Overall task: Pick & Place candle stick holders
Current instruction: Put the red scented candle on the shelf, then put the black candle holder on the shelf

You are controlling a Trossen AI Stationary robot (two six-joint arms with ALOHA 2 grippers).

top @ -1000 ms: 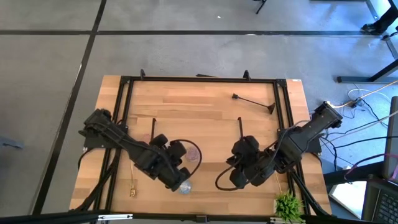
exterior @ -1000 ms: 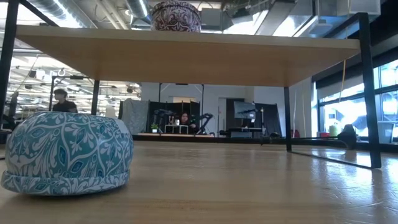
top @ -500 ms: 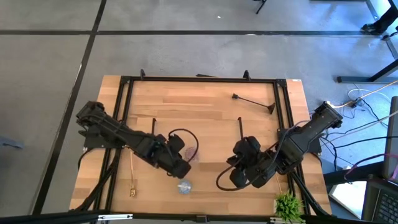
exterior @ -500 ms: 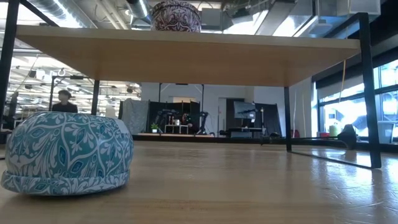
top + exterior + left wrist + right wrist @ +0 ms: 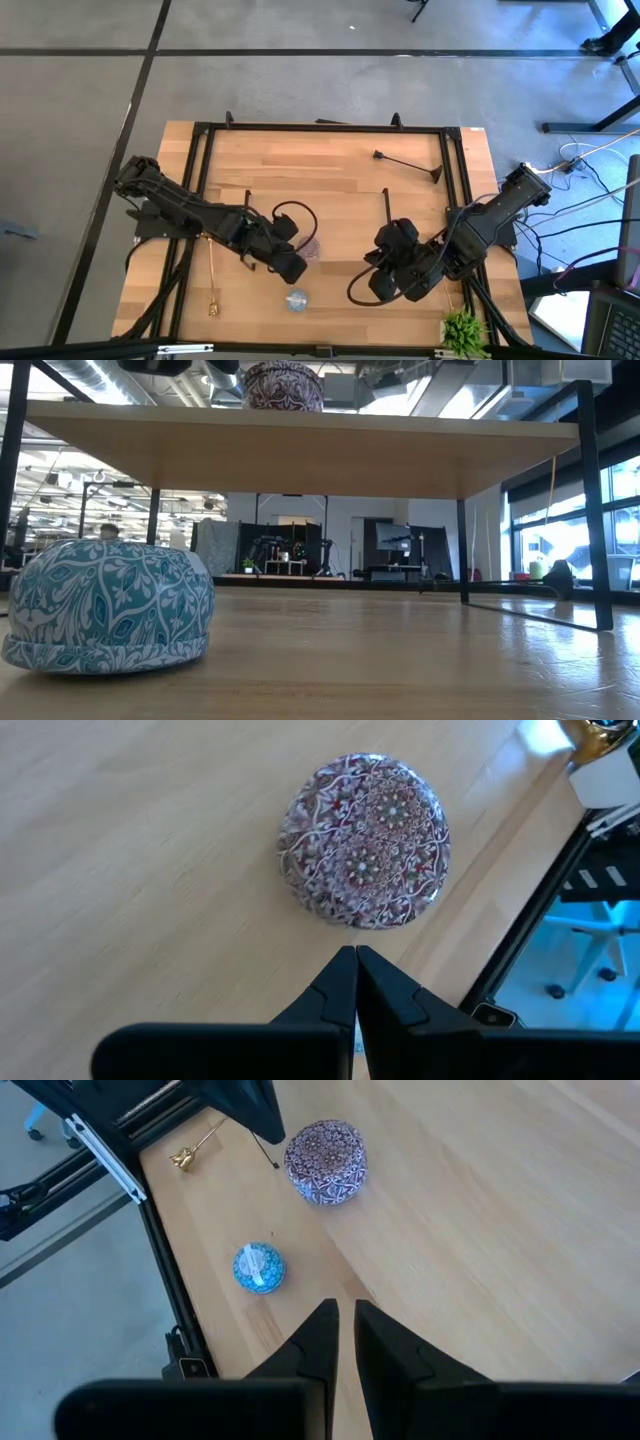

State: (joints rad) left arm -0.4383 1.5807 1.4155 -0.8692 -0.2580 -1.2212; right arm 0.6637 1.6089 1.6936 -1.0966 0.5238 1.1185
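Left gripper (image 5: 293, 268) is seen shut and empty, just left of the mauve round (image 5: 365, 840), hanging over it in the wrist view. Blue round (image 5: 297, 300) lies near the front edge; gold stem (image 5: 211, 283) is flat at front left, black stem (image 5: 407, 165) flat at far right. Right gripper (image 5: 344, 1332) waits at right, nearly shut, nothing held.

Risks judged: a descent with shut fingers would shove the mauve round instead of gripping it; the blue round could be knocked off the near edge.
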